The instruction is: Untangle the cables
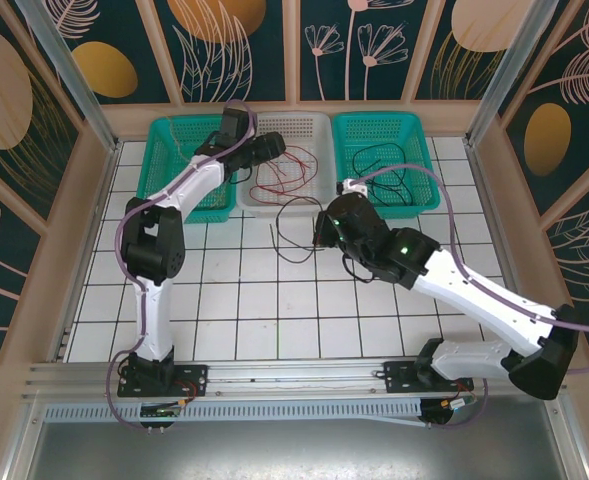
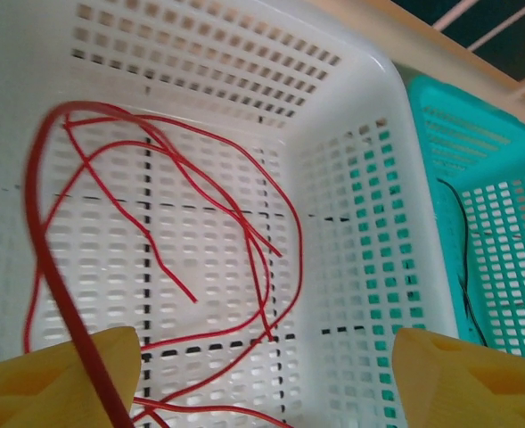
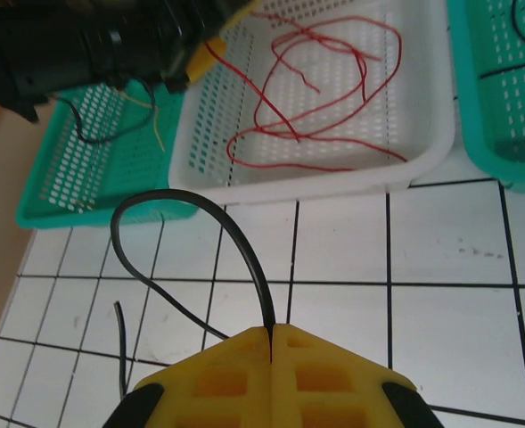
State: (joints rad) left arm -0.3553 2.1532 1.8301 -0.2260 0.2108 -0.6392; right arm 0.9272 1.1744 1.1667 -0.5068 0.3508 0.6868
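Cables (image 1: 284, 180) lie on tiled table (image 1: 274, 320) and in three far baskets.
White basket (image 1: 274, 210), far centre: red cables (image 2: 32, 196); right teal basket (image 1: 384, 120): black strands (image 1: 379, 160). Left gripper (image 2: 266, 352) above white basket, jaws spread wide, one red strand crossing a finger. Right gripper (image 3: 271, 332) nearer, jaws pressed together, pinching loose black cable (image 3: 168, 193) that loops left over tiles.

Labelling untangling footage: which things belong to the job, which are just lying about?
Job: red cables; held black cable pinched by right gripper; loose black cable in right-hand teal basket; yellow wire in left-hand teal basket.
Lying about: white basket; purple arm cables.
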